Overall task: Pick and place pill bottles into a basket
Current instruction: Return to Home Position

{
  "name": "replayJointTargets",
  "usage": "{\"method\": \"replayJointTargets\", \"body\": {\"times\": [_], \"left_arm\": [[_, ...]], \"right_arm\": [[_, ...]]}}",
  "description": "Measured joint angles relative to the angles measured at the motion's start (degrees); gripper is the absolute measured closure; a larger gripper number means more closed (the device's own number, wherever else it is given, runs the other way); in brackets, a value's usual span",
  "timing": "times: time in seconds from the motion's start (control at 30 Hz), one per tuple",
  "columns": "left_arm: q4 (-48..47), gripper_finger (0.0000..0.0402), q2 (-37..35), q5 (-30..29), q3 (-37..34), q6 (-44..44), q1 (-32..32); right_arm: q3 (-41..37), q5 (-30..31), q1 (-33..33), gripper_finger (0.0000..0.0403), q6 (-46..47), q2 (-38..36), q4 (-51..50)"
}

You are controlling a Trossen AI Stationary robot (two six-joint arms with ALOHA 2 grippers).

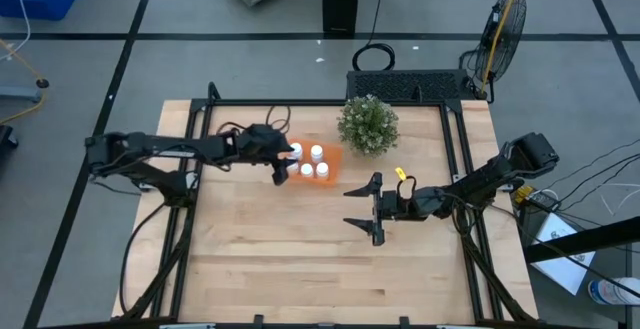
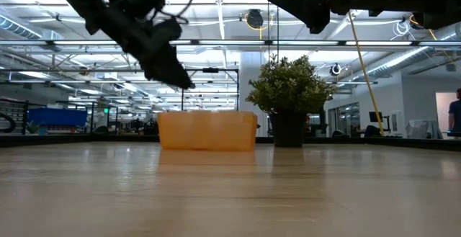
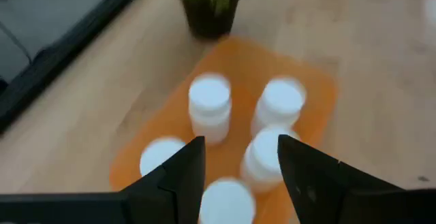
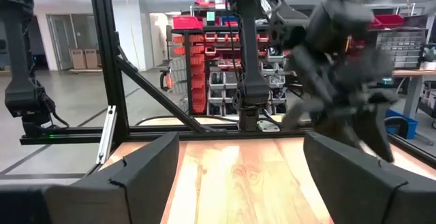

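The orange basket (image 1: 332,157) stands on the table just left of centre, near the plant. Five white pill bottles stand in it; the left wrist view shows them as two far ones (image 3: 209,105) (image 3: 281,103), two nearer ones (image 3: 161,157) (image 3: 264,156), and one (image 3: 227,202) under the gap between my fingers. My left gripper (image 1: 286,165) (image 3: 238,146) is open and hovers over the basket's left end, above its rim in the low view (image 2: 184,82). My right gripper (image 1: 350,207) (image 4: 242,149) is wide open and empty, raised over the table's middle.
A bushy green plant in a dark pot (image 1: 368,124) (image 2: 288,93) stands right behind the basket's right end. A black frame runs along the table's edges (image 1: 460,159). Bare wood lies in front of the basket toward the near edge (image 1: 300,269).
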Motion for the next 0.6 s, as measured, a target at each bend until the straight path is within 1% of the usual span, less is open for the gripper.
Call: {"method": "replayJointTargets", "body": {"times": [0.13, 0.2, 0.27, 0.33, 0.4, 0.43, 0.5, 0.53, 0.6], "left_arm": [[-3.45, 0.0233, -5.55, 0.22, 0.08, -0.55, -1.59], [-5.44, 0.0254, -7.5, 0.01, -0.35, -0.55, -3.12], [-5.43, 0.0287, -9.03, 0.18, -1.44, -0.64, -5.1], [-5.37, 0.033, -10.46, 0.76, -2.83, -1.06, -7.34], [-4.42, 0.0377, -11.5, 1.23, -4.68, -2.22, -10.11], [-3.13, 0.0389, -11.95, 1.27, -5.75, -2.88, -11.58], [-0.27, 0.0389, -13.41, 0.68, -8.26, -4.21, -14.79], [1.73, 0.0386, -14.14, 0.55, -9.36, -4.6, -16.35], [4.95, 0.0382, -15.78, 0.4, -11.94, -4.82, -19.58]], "right_arm": [[0.0, 0.02, 0.0, 0.0105, 0.04, 0.0, -0.08], [0.0, 0.09, 0.0, 0.0119, -0.32, 0.0, -0.97], [0.02, 0.41, 0.0, 0.0143, -0.86, 0.0, -1.77], [0.01, 2.55, 0.05, 0.0183, -1.13, 0.0, -1.92], [0.02, 3.02, 0.11, 0.024, -1.36, -0.19, -2.94], [0.02, 2.93, 0.11, 0.0277, -1.43, -0.63, -4.25], [0.02, 2.76, 0.12, 0.0356, -1.56, -1.82, -6.76], [0.02, 2.8, 0.13, 0.0379, -1.99, -2.73, -8.62], [0.0, 2.99, 0.13, 0.0388, -2.12, -4.83, -11.95]]}}
